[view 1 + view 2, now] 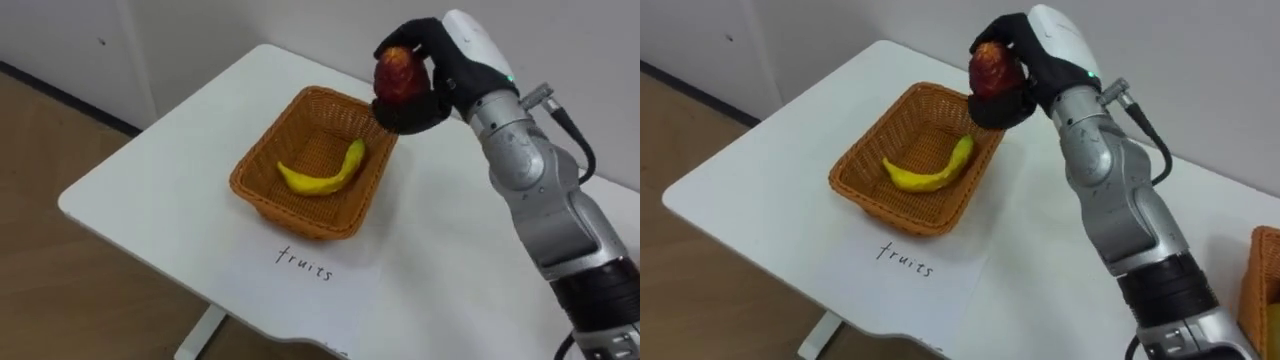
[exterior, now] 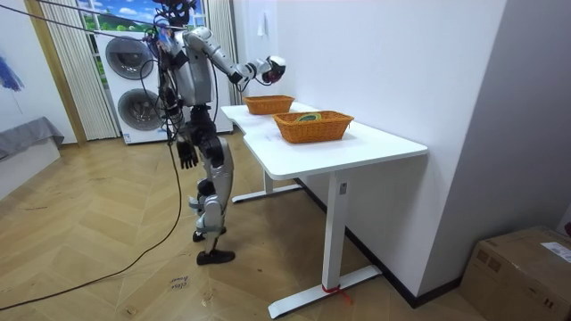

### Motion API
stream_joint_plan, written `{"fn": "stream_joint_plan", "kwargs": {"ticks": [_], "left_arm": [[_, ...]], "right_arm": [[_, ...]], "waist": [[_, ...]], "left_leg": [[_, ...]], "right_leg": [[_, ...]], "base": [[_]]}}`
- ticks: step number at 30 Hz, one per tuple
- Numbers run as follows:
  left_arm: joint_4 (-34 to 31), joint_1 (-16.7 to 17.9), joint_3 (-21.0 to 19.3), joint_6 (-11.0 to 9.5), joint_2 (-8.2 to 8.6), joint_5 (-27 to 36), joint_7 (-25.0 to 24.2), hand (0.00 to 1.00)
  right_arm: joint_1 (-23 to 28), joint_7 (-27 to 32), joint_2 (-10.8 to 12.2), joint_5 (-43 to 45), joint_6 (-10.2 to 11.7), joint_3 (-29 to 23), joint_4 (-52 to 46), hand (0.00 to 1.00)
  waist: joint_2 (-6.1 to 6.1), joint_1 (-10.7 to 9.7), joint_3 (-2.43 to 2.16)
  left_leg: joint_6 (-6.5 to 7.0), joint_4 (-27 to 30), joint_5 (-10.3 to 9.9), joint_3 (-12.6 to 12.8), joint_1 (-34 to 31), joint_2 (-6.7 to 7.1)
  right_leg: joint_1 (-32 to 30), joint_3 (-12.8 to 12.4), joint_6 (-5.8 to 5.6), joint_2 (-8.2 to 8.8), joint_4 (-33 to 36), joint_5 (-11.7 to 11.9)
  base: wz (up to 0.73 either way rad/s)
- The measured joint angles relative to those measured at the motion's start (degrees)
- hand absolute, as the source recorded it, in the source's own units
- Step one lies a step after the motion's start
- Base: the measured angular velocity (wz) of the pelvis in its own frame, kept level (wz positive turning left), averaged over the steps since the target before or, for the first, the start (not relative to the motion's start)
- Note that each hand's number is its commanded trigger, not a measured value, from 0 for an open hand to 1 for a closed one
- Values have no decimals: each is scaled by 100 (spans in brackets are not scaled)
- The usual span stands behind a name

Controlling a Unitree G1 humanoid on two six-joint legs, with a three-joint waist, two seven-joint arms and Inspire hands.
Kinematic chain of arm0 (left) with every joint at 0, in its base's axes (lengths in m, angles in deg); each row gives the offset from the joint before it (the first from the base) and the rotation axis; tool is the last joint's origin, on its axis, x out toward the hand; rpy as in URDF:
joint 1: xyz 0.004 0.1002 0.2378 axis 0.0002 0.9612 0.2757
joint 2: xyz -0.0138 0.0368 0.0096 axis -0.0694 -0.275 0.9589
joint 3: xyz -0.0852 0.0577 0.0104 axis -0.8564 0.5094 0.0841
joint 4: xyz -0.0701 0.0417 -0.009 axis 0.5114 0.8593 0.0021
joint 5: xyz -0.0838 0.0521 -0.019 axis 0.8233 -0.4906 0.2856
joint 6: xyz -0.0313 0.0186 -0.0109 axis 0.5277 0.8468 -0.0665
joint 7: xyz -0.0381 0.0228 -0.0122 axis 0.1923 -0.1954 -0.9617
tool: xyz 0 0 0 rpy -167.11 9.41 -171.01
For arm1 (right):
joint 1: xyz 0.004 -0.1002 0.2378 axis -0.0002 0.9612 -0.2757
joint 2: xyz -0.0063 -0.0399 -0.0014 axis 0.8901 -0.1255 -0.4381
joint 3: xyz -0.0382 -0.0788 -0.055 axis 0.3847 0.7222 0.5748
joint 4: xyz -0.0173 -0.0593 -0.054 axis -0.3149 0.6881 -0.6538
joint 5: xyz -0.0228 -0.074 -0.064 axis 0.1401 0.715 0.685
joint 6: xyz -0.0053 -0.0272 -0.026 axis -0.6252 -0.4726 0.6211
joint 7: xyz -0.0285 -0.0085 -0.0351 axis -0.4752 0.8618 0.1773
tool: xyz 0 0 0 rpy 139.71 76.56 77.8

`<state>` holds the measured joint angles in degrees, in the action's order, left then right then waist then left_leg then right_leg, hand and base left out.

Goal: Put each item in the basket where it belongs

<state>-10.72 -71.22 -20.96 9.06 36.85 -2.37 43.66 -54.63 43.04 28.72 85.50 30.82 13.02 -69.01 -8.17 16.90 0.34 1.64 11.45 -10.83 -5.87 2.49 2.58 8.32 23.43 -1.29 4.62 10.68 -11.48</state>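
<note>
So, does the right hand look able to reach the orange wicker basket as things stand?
Probably yes: the right hand, holding a round red fruit, hovers over the basket's far corner; nothing lies between.

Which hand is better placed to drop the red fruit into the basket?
Right. The right hand grips the red fruit over the rim of the basket, while the left hand hangs beside the robot's leg.
</note>
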Motion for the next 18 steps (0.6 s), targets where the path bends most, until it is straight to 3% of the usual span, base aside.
{"fn": "stream_joint_plan", "kwargs": {"ticks": [6, 12, 18], "left_arm": [[-13, 48, -5, -1, -30, -44, 11, 0], [-4, 49, -18, -1, -36, -44, 32, 0], [-5, 39, -65, 32, -39, -96, 67, 0]], "right_arm": [[2, -106, 212, -4, -3, 419, 105, 100], [103, -188, 222, -20, 6, 626, 336, 100], [152, -295, 218, -32, -15, 623, 655, 100]], "waist": [[-17, 200, 21], [18, 347, 86], [-2, 378, 79]], "left_leg": [[2, 23, 0, -194, 20, 24], [-2, 15, 2, -240, -8, 26], [-2, -10, 1, -188, 4, 20]], "right_leg": [[79, 51, -4, 3, -17, -2], [67, 70, -16, -5, -22, -10], [51, 24, -16, -8, -21, -10]], "base": [[15], [4], [-2]]}}
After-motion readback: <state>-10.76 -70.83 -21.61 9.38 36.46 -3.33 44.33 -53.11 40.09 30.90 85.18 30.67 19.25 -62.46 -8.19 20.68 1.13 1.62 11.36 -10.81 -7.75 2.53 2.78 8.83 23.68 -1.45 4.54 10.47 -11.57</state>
